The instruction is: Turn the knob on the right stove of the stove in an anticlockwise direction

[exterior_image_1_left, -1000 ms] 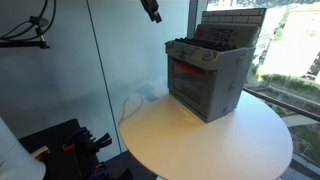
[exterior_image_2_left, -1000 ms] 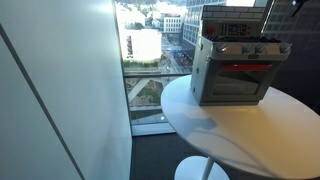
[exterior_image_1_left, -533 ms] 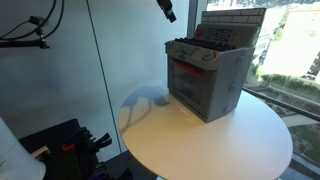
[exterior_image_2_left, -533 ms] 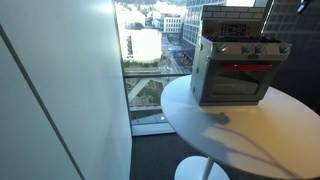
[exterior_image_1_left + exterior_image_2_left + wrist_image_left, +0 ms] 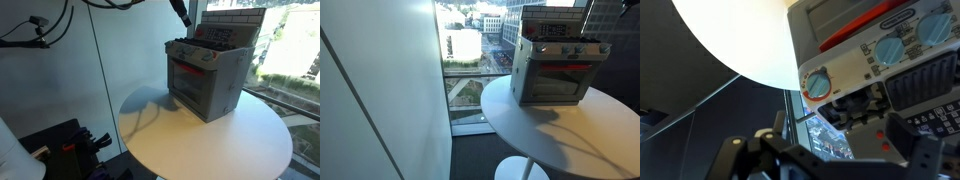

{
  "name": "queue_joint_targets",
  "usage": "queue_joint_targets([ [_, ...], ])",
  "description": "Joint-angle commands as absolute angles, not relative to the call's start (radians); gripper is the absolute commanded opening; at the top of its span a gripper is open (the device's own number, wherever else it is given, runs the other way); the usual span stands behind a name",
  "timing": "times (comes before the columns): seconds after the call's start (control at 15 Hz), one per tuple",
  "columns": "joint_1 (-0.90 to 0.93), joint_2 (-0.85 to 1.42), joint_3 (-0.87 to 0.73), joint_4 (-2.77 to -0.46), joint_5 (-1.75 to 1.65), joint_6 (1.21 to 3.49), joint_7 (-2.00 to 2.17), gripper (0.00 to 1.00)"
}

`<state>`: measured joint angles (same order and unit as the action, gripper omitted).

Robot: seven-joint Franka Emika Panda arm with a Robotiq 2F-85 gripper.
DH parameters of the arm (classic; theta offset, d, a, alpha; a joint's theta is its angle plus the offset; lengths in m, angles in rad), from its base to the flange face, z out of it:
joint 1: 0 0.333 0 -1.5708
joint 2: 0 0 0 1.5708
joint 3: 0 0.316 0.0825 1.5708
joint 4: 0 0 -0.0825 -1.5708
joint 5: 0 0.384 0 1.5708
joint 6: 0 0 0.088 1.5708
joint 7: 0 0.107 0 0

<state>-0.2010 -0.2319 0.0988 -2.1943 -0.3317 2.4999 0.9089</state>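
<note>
**Gripper arrives over the stove, knob not yet touched**

In an exterior view the gripper (image 5: 183, 14) now hangs high above the stove (image 5: 208, 75), close to the top of its back panel. A second ago it was only slightly to the left, already close to the stove, and it has slid steadily across since. The stove has not shifted and stands on the far part of the round table, near the window. In the wrist view the fingers (image 5: 745, 158) stand apart with nothing between them, and the panel's blue knobs (image 5: 816, 84) have come into sight. I judge the approach nearly done and the turn not begun. The arm must next come down in front of the panel and close on the right-hand knob.
</note>
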Motion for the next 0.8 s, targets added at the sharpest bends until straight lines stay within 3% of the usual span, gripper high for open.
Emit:
queue_joint_targets([
  [0.0, -0.184, -0.229, 0.081, -2.192, -0.344, 2.501, 0.92, 1.0],
  [0.73, -0.198, -0.2, 0.062, -2.175, -0.353, 2.536, 0.951, 1.0],
])
